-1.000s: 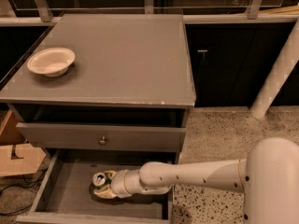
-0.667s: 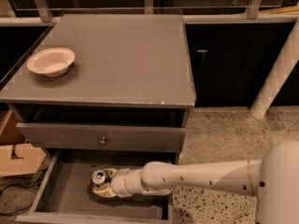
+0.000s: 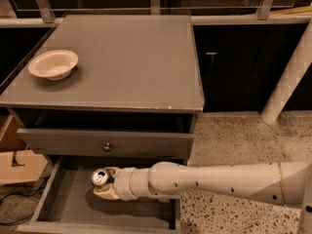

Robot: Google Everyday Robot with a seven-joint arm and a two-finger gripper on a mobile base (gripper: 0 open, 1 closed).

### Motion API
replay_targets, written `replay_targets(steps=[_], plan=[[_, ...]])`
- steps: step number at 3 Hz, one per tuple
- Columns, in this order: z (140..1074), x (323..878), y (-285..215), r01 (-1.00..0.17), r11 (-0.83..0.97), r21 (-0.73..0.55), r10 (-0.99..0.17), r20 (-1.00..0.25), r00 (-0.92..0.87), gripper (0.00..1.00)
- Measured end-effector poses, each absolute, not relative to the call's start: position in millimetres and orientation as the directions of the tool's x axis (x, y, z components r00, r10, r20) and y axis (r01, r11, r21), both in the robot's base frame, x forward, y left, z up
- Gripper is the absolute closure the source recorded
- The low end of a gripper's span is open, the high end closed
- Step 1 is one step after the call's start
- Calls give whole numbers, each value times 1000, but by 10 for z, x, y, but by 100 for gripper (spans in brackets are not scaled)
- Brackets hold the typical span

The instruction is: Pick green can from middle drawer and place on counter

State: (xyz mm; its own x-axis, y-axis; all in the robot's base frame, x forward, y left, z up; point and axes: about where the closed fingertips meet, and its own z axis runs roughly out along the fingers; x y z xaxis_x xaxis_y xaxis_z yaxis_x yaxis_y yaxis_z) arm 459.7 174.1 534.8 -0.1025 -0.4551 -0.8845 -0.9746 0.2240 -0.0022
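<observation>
Speckled terrazzo floor [image 3: 239,140] runs along the right of a grey drawer cabinet, with dark glass panels behind it. My two-finger gripper [image 3: 103,183] is down inside the wide, shallow grey middle drawer [image 3: 63,206], which is pulled out at the bottom of the cabinet. The pale fingers [image 3: 108,191] are clamped around the small green aluminium drink can [image 3: 101,177]. I see mostly its silver top and pull tab, facing up and to the left, with the body tucked into my grip.

Compared with a moment ago, the green can sits a little higher in the view, and a dark shadow lies on the drawer floor beneath my wrist. I judge that the grasp has held and the lift has started, so the can seems to be off the floor, though I cannot see its underside to be sure.

Behind the gripper, my white arm [image 3: 219,179] stretches in from the right, crossing over the drawer's right wall. Just above the can is the closed grey drawer front with a small round knob [image 3: 107,146]. That front overhangs the back of the open drawer, so I reckon I must draw the can out toward the front before raising it much more.

Higher up is the large flat matte grey counter [image 3: 126,57], where the can is to go. A shallow white bowl [image 3: 53,64] rests near its left edge, and the bare stretch to the right of it looks like the place to set the can down
</observation>
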Motion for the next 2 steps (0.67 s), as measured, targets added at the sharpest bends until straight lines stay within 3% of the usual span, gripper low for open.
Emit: replay_targets(steps=[2], plan=[[5647,4661,1577,-972,233,-7,-464,-880,-105,100]])
